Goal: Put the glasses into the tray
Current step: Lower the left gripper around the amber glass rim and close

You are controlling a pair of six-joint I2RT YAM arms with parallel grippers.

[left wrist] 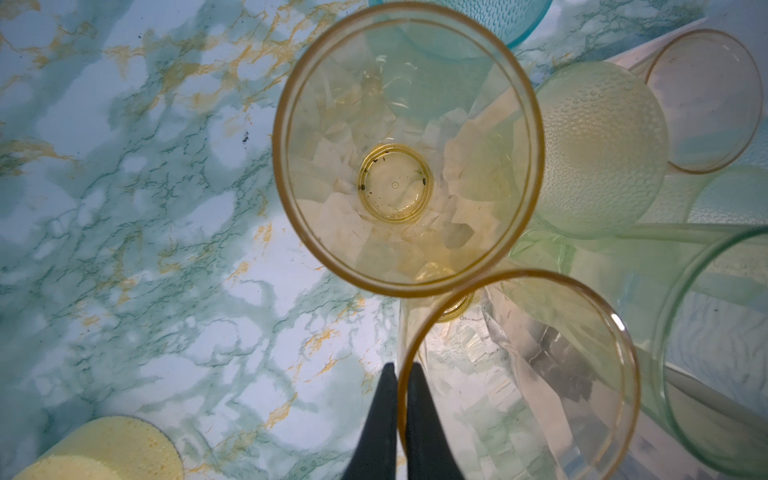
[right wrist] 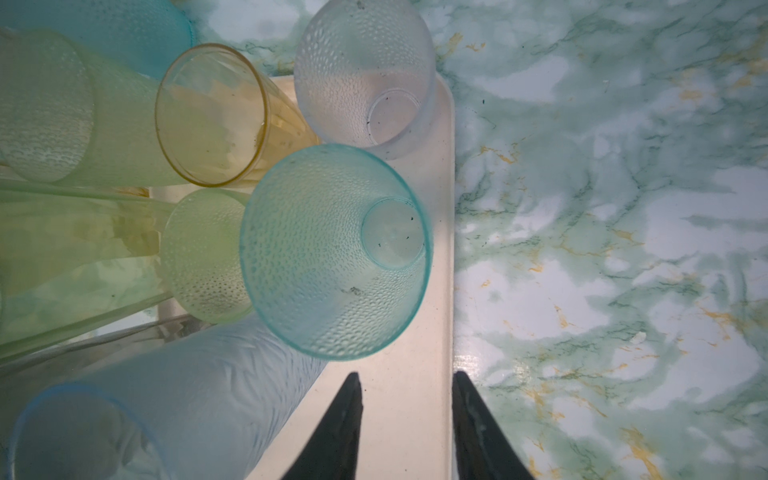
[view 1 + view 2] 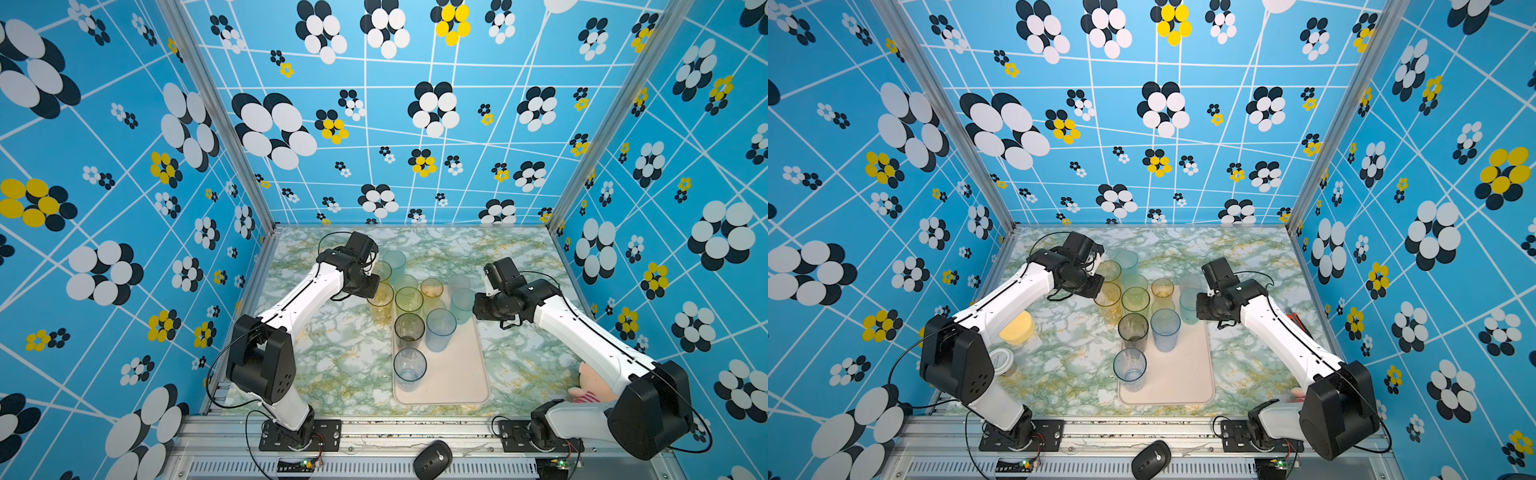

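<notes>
Your left hand (image 1: 402, 368) is clenched on the rim of an amber tumbler (image 1: 519, 374). In the left wrist view its two dark fingers (image 1: 384, 419) stand almost together, with the tumbler's thin wall pinched between them: one finger outside the mouth, one inside. In both top views the wrist hides the grip, but the tumbler stands upright on the counter (image 3: 332, 361), just beside the long left edge of the tray (image 3: 457, 386) and not in it. A second amber glass (image 1: 409, 149) stands just beside it, farther back, and a far teal glass (image 3: 394, 261) behind that, both on the counter.

Your right hand (image 2: 406, 376) is released. Its fingers stand well apart with nothing between them, one above the tray's right-hand strip and one above the counter just off the rim. A teal dimpled glass (image 2: 336, 249) stands on the tray just ahead of it.

The other glasses on the tray crowd its far half and left edge. A clear bluish glass (image 3: 409, 365) is nearest the front, then a smoky grey glass (image 3: 409, 328) with a blue glass (image 3: 440, 330) beside it, and a green glass (image 3: 408, 300) and a small amber glass (image 3: 431, 287) behind them.
</notes>
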